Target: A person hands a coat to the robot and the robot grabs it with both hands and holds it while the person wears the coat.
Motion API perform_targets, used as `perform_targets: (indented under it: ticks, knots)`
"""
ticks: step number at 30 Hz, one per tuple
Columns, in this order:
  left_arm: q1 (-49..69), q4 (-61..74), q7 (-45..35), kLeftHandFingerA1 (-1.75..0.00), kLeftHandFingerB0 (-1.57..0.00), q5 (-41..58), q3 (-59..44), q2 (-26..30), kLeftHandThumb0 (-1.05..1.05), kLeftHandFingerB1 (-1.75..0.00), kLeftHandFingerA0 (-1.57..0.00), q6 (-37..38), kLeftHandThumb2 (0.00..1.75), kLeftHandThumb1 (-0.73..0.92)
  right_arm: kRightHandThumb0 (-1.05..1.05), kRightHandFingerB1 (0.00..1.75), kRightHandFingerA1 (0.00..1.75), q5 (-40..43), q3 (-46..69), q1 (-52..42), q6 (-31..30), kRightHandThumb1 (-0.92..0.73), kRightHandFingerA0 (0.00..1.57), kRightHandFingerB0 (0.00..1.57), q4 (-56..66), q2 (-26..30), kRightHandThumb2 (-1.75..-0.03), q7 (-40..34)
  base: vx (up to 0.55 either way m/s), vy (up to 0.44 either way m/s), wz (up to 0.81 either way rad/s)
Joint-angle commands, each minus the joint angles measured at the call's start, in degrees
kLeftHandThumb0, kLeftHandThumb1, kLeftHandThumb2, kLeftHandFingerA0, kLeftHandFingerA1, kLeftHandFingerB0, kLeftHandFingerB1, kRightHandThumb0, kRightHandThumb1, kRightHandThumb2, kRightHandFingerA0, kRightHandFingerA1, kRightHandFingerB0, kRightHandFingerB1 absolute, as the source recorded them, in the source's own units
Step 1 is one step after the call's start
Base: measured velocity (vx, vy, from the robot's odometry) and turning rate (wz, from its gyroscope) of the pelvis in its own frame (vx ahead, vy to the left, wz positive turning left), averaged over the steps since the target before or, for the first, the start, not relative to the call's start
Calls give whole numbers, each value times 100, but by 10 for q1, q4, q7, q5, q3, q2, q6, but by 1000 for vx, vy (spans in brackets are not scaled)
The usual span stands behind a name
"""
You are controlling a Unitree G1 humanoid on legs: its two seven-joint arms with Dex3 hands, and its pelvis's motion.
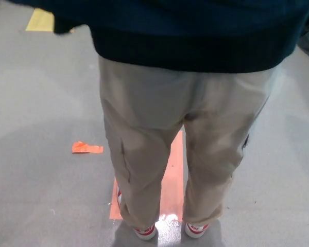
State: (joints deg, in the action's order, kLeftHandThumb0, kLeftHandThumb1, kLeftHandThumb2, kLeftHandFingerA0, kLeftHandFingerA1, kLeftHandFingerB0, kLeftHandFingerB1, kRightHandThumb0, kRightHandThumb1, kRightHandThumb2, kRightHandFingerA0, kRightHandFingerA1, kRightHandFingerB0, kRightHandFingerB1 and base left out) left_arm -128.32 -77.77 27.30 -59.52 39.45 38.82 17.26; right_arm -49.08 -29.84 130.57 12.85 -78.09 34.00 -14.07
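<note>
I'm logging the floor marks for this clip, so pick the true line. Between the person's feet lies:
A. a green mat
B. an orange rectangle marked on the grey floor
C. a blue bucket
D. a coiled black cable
B: an orange rectangle lies on the grey floor between the trouser legs, running down to the red-and-white shoes.

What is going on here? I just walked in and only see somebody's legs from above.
A person in beige trousers and red-and-white sneakers stands close in front of the robot, on an orange floor marking. A dark navy coat spans the top of the head view, its hem at the person's waist. Neither robot hand is in view, so who holds the coat cannot be told. A small orange scrap lies on the grey floor.
</note>
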Motion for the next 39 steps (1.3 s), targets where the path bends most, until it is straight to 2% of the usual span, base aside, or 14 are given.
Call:
perform_targets:
  ticks: [1, 2, 3, 9, 15, 18, 19, 20, 21, 26, 27, 29, 33, 39]
  knots:
    - [-3, -15, -63, -53, 0, 33, -37, 23, -37, -47, -3, -95, 105, 45, -73, 29, 59, 20, 23, 19, -80, -79, 16, 26, -10, 25, -64, 66, 0, 0, 0]
    - [1, -15, -87, 0, -5, 68, -71, 13, -101, -9, 0, -108, 106, 74, -95, 13, 2, 32, 34, 21, -85, -69, 0, 10, -11, 22, -99, 100, 0, 0, 0]
    - [2, -15, -97, -3, 0, 81, -87, 9, -105, -1, 0, -112, 106, 75, -101, 0, 1, 31, 35, 24, -87, -72, 0, 0, -11, 22, -104, 113, 0, 0, 0]
    - [-4, -11, -102, -4, 0, 56, -91, -1, -105, -1, 0, -132, 110, 76, -100, 0, 6, 24, 39, 25, -88, -72, 0, 0, -6, 21, -103, 111, 0, 0, 0]
    - [-3, -6, -126, 0, 0, 83, -120, 2, -92, 0, 0, -122, 92, 64, -101, 0, 7, 37, 61, 13, -86, -71, 0, 0, -2, 26, -103, 80, 0, 0, 0]
    - [-5, -4, -133, 0, 0, 85, -127, 4, -91, 0, 0, -125, 94, 66, -100, 0, 6, 45, 75, 10, -82, -71, 0, 0, 0, 31, -102, 75, 0, 0, 0]
    - [-4, -3, -133, 0, 0, 87, -131, 6, -88, 0, 0, -122, 67, 85, -101, 0, 6, 44, 77, 9, -80, -72, 0, 0, 1, 34, -103, 73, 0, 0, 0]
    - [-4, -2, -133, 0, 0, 88, -133, 7, -88, 0, 0, -121, 67, 85, -101, 0, 6, 44, 78, 8, -79, -72, 0, 0, 1, 35, -103, 73, 0, 0, 0]
    - [-5, -1, -130, -6, 0, 109, -154, 14, -105, 0, 0, -109, 104, 73, -100, 0, 6, 48, 83, 7, -74, -74, 0, 0, 2, 44, -104, 68, 0, 0, 0]
    - [-8, 5, -134, 0, 0, 135, -198, 40, -94, -1, 0, -79, 93, 66, -102, 0, 3, 60, 105, 7, -58, -76, 0, 0, 6, 67, -107, 54, 0, 0, 0]
    - [-10, 6, -134, -9, 0, 125, -192, 48, -105, -1, 0, -83, 110, 79, -102, 0, 5, 66, 112, 6, -53, -76, 0, 0, 7, 71, -108, 54, 0, 0, 0]
    - [-8, 11, -135, -11, 0, 140, -206, 70, -99, -1, 0, -59, 103, 73, -101, 0, 4, 91, 139, 5, -34, -75, 0, 0, 12, 82, -107, 56, 0, 0, 0]
    - [3, 26, -112, -12, 0, 149, -221, 102, -101, 0, 0, -46, 109, 76, -101, 0, 5, 121, 176, -2, 5, -77, 0, 0, 27, 99, -110, 60, 0, 0, 0]
    - [83, 92, -90, -8, 0, 214, -287, 144, -100, 0, 0, 54, 110, 79, -100, 0, 5, 165, 221, -68, 106, -79, 0, 0, 84, 133, -110, 66, 0, 0, 0]
